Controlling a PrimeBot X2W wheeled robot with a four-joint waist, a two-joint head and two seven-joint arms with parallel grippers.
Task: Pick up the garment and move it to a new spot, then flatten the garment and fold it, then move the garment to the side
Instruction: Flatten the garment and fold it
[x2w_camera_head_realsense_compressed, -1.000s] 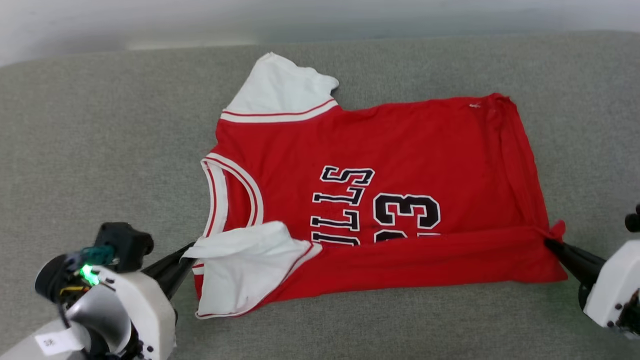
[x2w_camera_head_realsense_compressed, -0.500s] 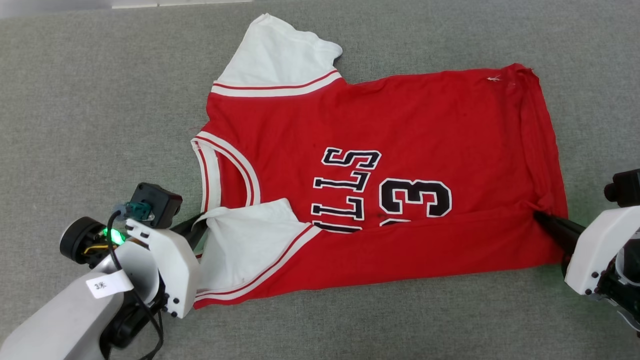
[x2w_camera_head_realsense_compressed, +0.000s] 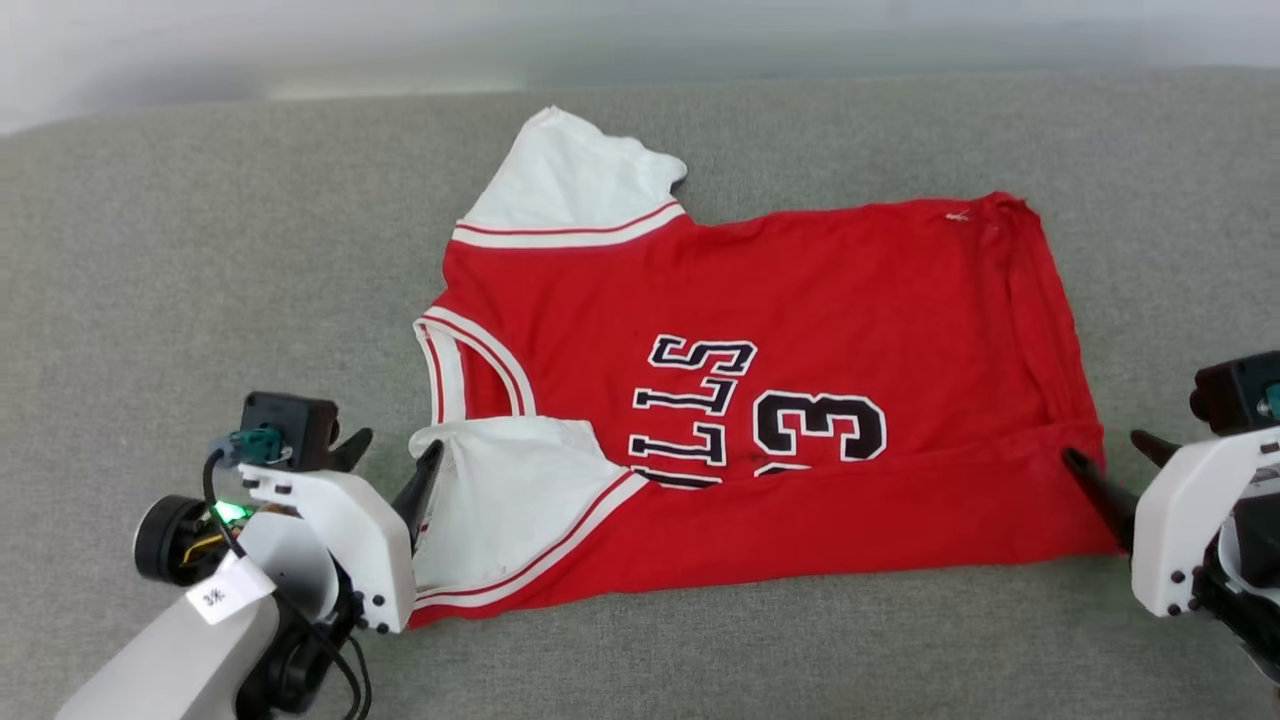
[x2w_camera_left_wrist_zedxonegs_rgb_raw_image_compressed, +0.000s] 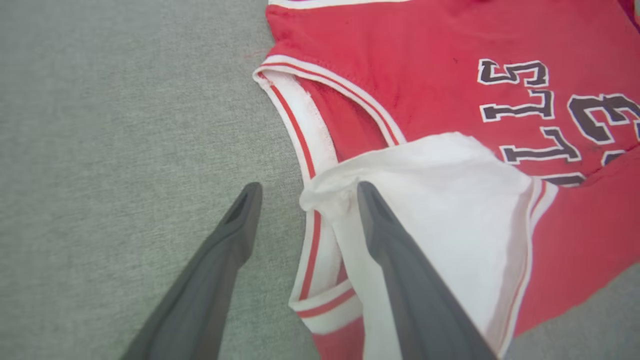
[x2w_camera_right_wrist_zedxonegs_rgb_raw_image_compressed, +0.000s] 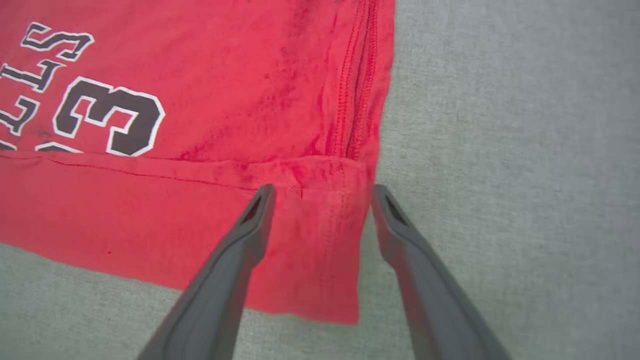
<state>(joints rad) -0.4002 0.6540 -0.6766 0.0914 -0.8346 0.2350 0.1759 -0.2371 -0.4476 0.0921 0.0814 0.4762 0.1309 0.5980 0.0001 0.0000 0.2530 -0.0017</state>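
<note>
Your left jaws stand wide open and grip nothing: one finger (x2w_camera_left_wrist_zedxonegs_rgb_raw_image_compressed: 235, 235) sits over bare grey bench (x2w_camera_left_wrist_zedxonegs_rgb_raw_image_compressed: 100, 150), and the other (x2w_camera_left_wrist_zedxonegs_rgb_raw_image_compressed: 395, 260) lies over the white near sleeve (x2w_camera_left_wrist_zedxonegs_rgb_raw_image_compressed: 450, 225), whose corner pokes into the gap between them. Your right jaws are just as wide and empty. They straddle the folded corner at the hem (x2w_camera_right_wrist_zedxonegs_rgb_raw_image_compressed: 320, 225), one finger over red cloth, the other over bench just beside the edge. The garment (x2w_camera_head_realsense_compressed: 760, 290) lies flat between the two, neck (x2w_camera_head_realsense_compressed: 470, 360) toward your left, hem toward your right. Its near long edge is folded up over the lower part of the lettering (x2w_camera_head_realsense_compressed: 760, 415); the far sleeve (x2w_camera_head_realsense_compressed: 570, 180) lies spread out.
</note>
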